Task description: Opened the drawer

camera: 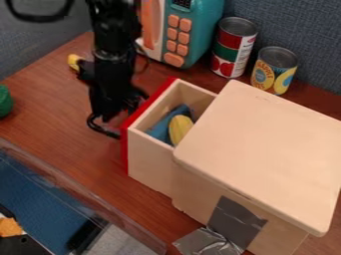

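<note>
In the camera view, a pale wooden box with a flat, round-cornered lid [266, 144] stands on a reddish-brown wooden table [60, 119]. The pale wooden drawer with a red front panel [150, 162] is open, jutting out from the left side of the box. Inside it, left of the box's lid, a smooth yellow oblong toy [179, 129] lies against a piece of blue cloth [160, 131]. The black two-finger gripper [117, 119] hangs down at the drawer's red front, left of the box; whether it is spread or pressed together, I cannot tell. Behind the box stand a red, green and white metal can [233, 47] and a blue and yellow metal can [274, 69], with a teal toy microwave with orange buttons [210, 22] behind and to the left of the box. Silver-grey tape [234, 219] is stuck to the box's near side.
</note>
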You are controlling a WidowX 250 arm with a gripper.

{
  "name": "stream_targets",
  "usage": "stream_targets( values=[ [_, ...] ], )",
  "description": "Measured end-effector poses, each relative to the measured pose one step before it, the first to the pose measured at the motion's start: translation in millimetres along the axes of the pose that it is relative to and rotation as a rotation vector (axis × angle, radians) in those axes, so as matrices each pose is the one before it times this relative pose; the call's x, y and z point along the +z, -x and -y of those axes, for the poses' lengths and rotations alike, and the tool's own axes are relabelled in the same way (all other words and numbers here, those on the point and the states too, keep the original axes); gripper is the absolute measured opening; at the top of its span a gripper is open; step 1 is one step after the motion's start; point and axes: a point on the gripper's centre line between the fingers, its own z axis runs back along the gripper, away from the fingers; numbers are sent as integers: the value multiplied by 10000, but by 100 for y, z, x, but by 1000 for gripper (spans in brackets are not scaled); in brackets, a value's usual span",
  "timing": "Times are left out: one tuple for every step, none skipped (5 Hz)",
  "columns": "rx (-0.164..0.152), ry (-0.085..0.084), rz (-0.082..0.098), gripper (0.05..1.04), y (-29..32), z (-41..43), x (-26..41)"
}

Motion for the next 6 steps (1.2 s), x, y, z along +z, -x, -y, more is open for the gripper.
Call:
stream_targets(
  values=[
    [20,-93,214,136,188,-96,1356],
    [-23,-32,70,136,34,-71,442],
    [-65,-53,-43,136,79,-121,-5],
    [47,-54,-415,136,262,-1458,-1033],
    [72,65,-499,136,296,-1256,-1235],
    [19,47,-161,179,44,-770,-422]
  ],
)
